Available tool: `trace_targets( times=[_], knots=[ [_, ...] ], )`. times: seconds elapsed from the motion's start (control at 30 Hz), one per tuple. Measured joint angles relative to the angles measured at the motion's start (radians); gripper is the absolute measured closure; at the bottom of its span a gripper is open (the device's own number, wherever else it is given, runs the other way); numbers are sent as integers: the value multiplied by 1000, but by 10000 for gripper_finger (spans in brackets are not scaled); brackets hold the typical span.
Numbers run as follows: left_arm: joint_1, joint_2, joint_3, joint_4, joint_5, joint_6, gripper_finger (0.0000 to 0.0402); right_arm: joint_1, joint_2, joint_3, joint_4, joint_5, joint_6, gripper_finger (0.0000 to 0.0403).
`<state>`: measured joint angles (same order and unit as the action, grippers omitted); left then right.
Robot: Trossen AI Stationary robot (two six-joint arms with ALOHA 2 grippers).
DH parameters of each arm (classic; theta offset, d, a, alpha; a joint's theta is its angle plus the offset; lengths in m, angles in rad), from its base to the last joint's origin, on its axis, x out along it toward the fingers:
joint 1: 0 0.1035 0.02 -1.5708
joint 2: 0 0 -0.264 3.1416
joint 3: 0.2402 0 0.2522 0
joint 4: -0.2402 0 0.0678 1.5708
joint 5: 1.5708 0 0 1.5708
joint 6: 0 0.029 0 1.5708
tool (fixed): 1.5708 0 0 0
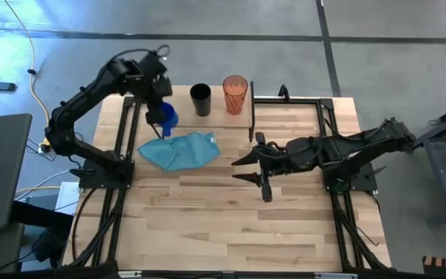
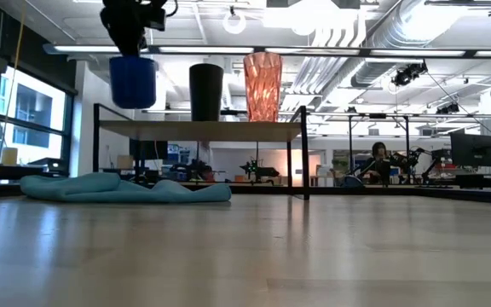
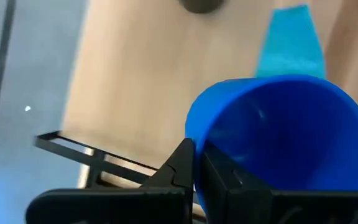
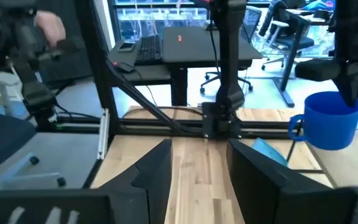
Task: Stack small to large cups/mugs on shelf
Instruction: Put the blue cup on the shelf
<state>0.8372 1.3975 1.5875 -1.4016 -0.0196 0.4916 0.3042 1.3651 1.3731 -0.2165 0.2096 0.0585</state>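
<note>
The blue mug [image 2: 133, 81] hangs just above the left end of the shelf [image 2: 199, 129], with my left gripper [image 3: 199, 165] shut on it. In the right wrist view the mug's handle [image 4: 296, 124] sticks out sideways. The black cup [image 2: 205, 92] and the red-orange tumbler [image 2: 262, 85] stand upright side by side on the shelf top, and both also show in the high view, black cup [image 1: 200, 99] and tumbler [image 1: 235, 94]. My right gripper [image 1: 246, 169] hovers open over the table's middle, right of the shelf, touching nothing. My left gripper pinches the mug's rim wall [image 3: 194, 134] between its two fingers, one finger inside the mug and one outside. The fingers come from above, pointing steeply down. The mug hangs upright below them, its bottom clear of the shelf top.
A teal cloth [image 1: 180, 149] lies crumpled on the table just in front of the shelf. The shelf's black legs [image 1: 252, 116] stand near my right gripper. Bare tabletop [image 1: 231, 225] spreads toward the near edge. Desks, chairs and a seated person show in the room beyond.
</note>
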Motion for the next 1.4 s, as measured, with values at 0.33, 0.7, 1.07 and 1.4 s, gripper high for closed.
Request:
trace_targets(
  times=[0.33,0.7,1.07,1.4],
  knots=[
    [93,44,0,65,23,62,401,-51,-16,0,-100,-55,12,258],
    [92,67,-1,125,4,52,401,-51,-116,0,-163,-61,-35,258],
    [93,87,43,151,-53,130,401,-51,-201,0,-228,-60,-41,258],
    [93,260,284,6,-38,156,401,-51,-218,0,-265,-57,-13,258]
  ],
)
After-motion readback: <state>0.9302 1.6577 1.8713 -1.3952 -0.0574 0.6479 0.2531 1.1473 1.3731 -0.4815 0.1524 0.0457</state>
